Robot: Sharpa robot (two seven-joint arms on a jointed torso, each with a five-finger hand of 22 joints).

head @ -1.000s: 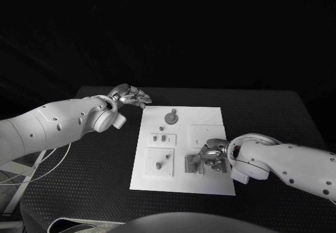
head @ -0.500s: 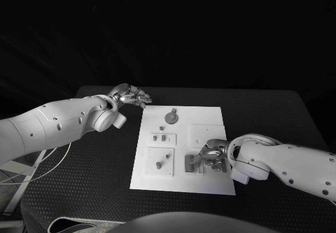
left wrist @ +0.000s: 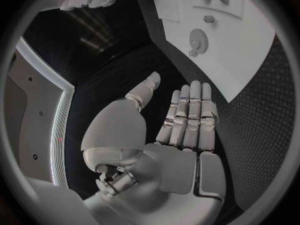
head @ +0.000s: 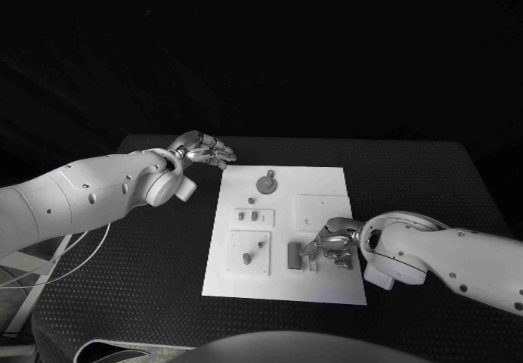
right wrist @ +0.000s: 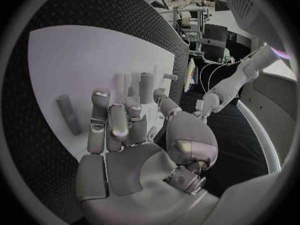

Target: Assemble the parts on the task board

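The white task board (head: 327,180) lies in the middle of the black table. On it are a round gear (head: 267,181), small grey parts (head: 253,215) and a raised plate with pegs (head: 249,252). My right hand (head: 333,245) hovers low over the board's near right part, fingers loosely bent, nothing in its palm. A dark grey bar (head: 293,255) lies just left of it, and the right wrist view shows the bar (right wrist: 69,115) beside that hand's fingers (right wrist: 103,120). My left hand (head: 202,147) is off the board's far left corner, fingers straight, holding nothing (left wrist: 184,125).
Some small upright pieces (right wrist: 139,85) stand on the board beyond the right hand's fingertips. The black mat (head: 153,249) runs wide on both sides of the board. In the left wrist view the board (left wrist: 250,50) and the gear (left wrist: 198,37) lie ahead of the left hand.
My right hand has drawn slightly toward the board's near right edge, leaving more of the grey bar uncovered. The left arm has not moved.
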